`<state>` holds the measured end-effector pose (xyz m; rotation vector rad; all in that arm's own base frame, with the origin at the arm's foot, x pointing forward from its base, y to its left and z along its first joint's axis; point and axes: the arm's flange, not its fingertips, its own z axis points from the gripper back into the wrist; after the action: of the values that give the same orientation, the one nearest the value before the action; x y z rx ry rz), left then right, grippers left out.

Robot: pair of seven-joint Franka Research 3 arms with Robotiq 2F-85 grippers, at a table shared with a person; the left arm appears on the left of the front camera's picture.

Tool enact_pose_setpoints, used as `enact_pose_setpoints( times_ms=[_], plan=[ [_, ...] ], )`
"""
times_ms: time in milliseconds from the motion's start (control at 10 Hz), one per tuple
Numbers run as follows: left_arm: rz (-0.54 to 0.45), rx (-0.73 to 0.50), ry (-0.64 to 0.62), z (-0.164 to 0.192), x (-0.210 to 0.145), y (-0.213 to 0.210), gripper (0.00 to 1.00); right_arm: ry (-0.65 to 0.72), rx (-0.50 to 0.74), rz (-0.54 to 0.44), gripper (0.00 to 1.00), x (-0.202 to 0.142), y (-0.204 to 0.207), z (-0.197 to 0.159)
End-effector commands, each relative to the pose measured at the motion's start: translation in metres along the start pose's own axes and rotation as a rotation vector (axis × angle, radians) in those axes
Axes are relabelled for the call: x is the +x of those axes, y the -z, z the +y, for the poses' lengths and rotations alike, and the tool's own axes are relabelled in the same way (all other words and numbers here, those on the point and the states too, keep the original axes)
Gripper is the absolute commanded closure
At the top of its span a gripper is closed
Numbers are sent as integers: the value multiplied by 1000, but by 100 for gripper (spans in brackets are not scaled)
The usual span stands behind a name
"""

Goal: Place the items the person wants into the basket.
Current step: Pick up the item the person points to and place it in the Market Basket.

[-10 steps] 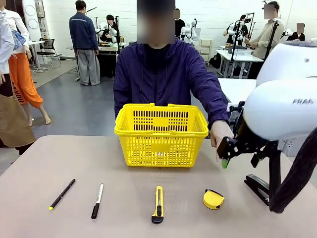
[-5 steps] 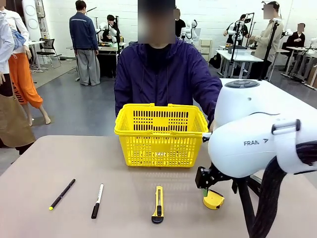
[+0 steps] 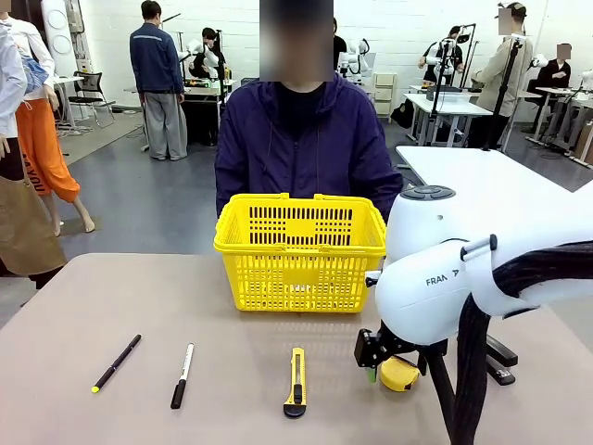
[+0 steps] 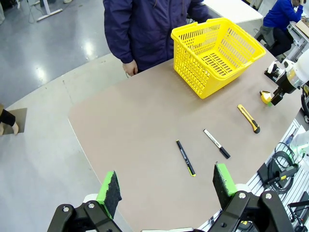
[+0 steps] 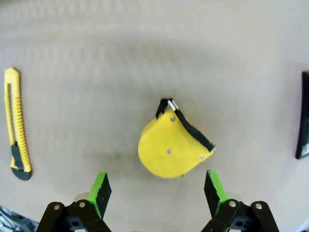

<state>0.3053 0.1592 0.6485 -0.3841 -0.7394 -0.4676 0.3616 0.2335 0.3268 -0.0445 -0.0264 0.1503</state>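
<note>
Tape measure lies on the counter just ahead of your right fingers, centred on their gap, not touching. Those fingers stand wide apart; your left fingers too.

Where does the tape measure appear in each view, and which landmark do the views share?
Front view: tape measure low, right of centre.
Left wrist view: tape measure small, near the right edge.
Right wrist view: tape measure at centre.
Shared landmark: the yellow knife lying on the table nearby.

text: "FRAN" | on: white right arm | partly cut off
</note>
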Motion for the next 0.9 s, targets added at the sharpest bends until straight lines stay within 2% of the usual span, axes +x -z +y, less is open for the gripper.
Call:
enact_pose_setpoints(
  times_ms=[0, 400, 800],
  plan=[
    [-9, -18, 16, 1, -2, 0, 0, -44, 9, -41, 0, 13, 3, -5],
    [-9, -18, 16, 1, -2, 0, 0, -120, 48, -104, 0, 27, 5, -25],
    [-9, -18, 16, 1, -2, 0, 0, -179, 97, -65, 0, 30, 15, -23]
  ],
)
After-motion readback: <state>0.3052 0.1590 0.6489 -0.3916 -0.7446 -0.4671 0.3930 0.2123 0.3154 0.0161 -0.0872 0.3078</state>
